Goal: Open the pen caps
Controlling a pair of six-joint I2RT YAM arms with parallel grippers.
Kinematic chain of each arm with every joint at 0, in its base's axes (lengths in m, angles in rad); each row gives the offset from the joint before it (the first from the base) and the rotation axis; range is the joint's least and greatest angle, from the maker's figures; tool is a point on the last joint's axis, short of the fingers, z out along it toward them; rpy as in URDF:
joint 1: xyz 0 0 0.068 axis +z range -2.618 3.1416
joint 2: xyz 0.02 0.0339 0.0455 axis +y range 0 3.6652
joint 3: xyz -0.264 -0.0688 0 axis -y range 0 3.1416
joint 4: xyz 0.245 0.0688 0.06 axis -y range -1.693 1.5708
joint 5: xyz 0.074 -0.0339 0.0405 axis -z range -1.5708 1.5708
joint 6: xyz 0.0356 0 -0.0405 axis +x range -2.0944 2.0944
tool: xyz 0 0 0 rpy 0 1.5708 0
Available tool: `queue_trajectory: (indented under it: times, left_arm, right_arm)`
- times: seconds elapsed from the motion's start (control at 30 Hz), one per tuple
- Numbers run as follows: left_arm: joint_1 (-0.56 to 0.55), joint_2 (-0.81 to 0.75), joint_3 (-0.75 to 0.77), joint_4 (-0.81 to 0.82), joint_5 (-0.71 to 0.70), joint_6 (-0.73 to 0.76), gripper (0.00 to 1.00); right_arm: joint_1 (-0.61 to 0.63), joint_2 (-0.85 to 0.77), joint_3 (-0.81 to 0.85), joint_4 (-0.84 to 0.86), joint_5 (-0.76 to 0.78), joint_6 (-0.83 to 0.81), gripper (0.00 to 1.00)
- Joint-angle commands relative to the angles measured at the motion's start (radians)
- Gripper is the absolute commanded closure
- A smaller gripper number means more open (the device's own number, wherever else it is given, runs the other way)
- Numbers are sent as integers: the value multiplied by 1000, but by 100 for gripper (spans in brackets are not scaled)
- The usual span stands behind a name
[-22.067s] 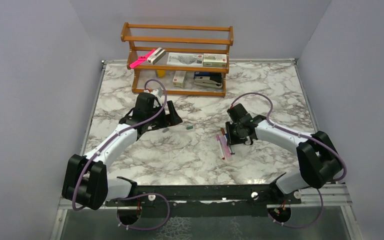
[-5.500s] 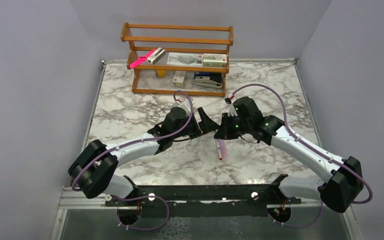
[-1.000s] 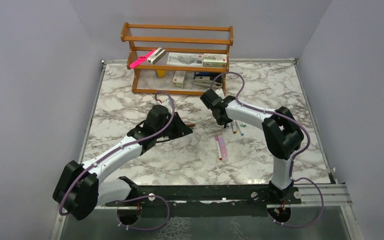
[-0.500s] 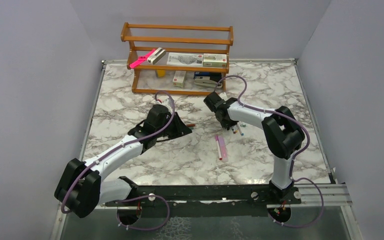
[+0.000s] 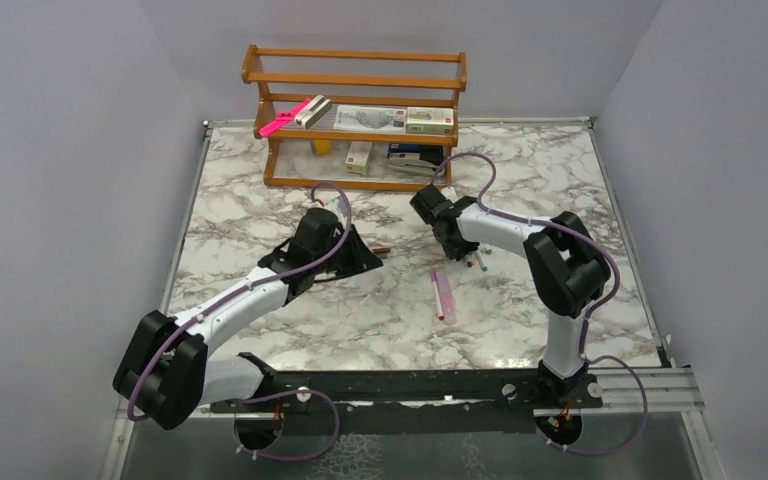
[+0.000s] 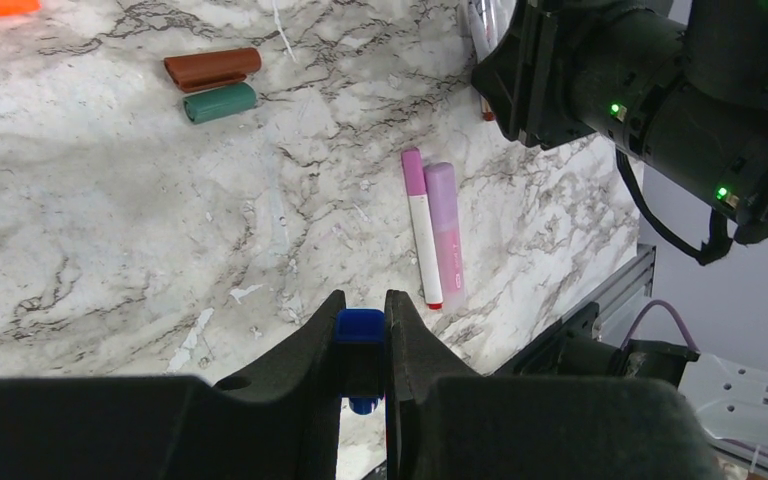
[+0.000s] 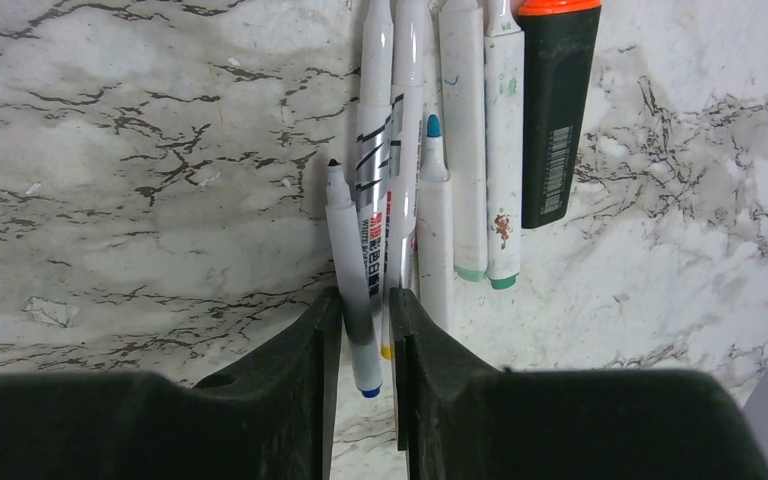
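A: Where is the blue cap (image 6: 360, 328) kept?

B: It is pinched between the pressed-together jaws of the left gripper (image 6: 363, 306), over the table (image 6: 110, 200). The dark red cap (image 6: 212, 68) and the green cap (image 6: 220, 102) are seen lying side by side on the marble, well apart from it.

A: And the right gripper (image 7: 365, 300)?

B: Its jaws are spread a little around the uncapped marker (image 7: 345, 250), which is laid at the edge of the row of markers (image 7: 460, 150) beside the black highlighter (image 7: 555, 110). A gap is seen on one side, so no firm pinch is judged.

A: What could be spoiled from here?

B: If that gripper is lifted askew, the barrel could be caught by a finger and dragged. The row could then be scattered and ink smeared by the bare tip. If the blue cap is released from height, it could be bounced or rolled toward the table's edge. The pink-capped marker (image 6: 420, 230) is judged unopened.
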Motion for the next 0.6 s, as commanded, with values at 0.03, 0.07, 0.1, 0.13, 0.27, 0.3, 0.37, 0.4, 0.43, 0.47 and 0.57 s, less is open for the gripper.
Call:
queue_trajectory:
  times: [0.03,0.07,0.1,0.13,0.27,0.3,0.37,0.4,0.43,0.47,0.57]
  left_arm:
    - [39,44,56,-20,27,51,100]
    - [49,52,64,-28,27,63,100]
    - [59,62,73,-39,26,74,100]
    - [69,73,83,-51,24,85,100]
    - [106,119,123,-85,12,130,100]
    - [113,131,130,-90,8,138,100]
    - [127,153,146,-101,0,153,99]
    - [133,164,154,-108,-8,161,98]
    - [136,173,162,-116,-17,169,98]
    - [140,183,169,-124,-28,177,97]
    - [147,210,198,-154,-67,204,96]
  right_arm:
    - [-8,-55,-11,10,-30,15,75]
    - [-9,-67,-13,10,-39,15,75]
    - [-8,-79,-15,8,-43,17,75]
    - [-8,-88,-15,4,-44,19,75]
    - [-8,-115,-24,-2,-81,20,73]
    - [-8,-117,-25,-2,-82,20,73]
    - [-8,-113,-26,0,-82,20,73]
    - [-9,-111,-28,-1,-83,22,73]
    - [-9,-109,-28,0,-84,21,73]
    - [-10,-110,-30,1,-87,23,73]
    - [-9,-118,-34,6,-98,24,73]
